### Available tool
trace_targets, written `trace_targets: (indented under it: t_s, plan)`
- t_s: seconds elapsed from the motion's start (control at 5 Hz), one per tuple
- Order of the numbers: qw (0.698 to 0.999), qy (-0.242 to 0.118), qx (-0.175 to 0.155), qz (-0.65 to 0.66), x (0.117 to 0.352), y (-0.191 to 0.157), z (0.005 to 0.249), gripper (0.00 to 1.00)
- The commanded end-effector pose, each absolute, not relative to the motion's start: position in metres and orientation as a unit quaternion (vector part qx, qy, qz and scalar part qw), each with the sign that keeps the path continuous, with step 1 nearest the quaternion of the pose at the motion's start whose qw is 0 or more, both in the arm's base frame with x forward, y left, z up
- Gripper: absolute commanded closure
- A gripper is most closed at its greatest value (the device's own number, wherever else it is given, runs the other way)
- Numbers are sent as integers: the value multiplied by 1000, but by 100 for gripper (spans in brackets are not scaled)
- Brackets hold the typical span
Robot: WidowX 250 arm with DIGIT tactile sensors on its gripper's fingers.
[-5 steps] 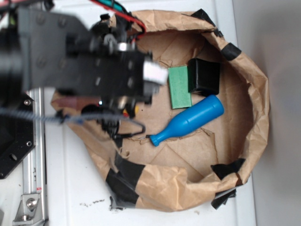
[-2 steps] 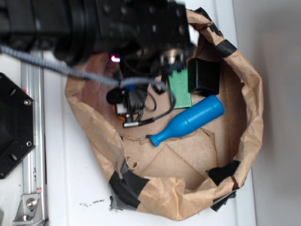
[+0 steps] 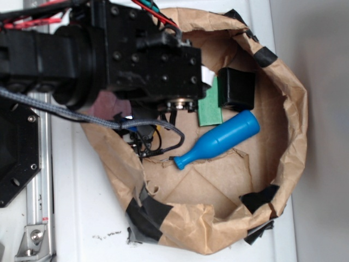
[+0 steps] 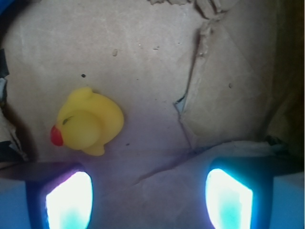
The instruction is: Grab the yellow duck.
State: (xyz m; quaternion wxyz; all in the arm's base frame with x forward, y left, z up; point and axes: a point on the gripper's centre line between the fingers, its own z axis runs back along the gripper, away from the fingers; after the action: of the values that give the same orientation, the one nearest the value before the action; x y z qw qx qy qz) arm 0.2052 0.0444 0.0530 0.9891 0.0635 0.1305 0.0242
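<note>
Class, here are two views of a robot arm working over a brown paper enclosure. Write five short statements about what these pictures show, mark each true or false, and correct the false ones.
1. The yellow duck lies on brown paper. True.
2. The gripper is shut on the duck. False: its fingers stand apart and the duck lies free, beyond the left one.
3. The duck's beak is red. True.
4. The blue bottle-shaped toy stands upright. False: it lies on its side.
5. The green block is far from the black box. False: they sit side by side.
</note>
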Motion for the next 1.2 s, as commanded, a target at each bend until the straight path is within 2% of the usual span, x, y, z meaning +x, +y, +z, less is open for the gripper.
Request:
trace_targets:
  t_s: [0.0, 0.2, 0.6, 0.8, 1.0]
  plan:
    - [995, 69, 56, 46, 217, 32, 53, 0]
    - [994, 70, 76, 35, 216, 28, 48, 0]
    - [992, 74, 95, 27, 207, 38, 45, 0]
    - [985, 107, 131, 19, 208, 44, 3, 0]
    - [990, 96, 100, -29, 208, 14, -9, 0]
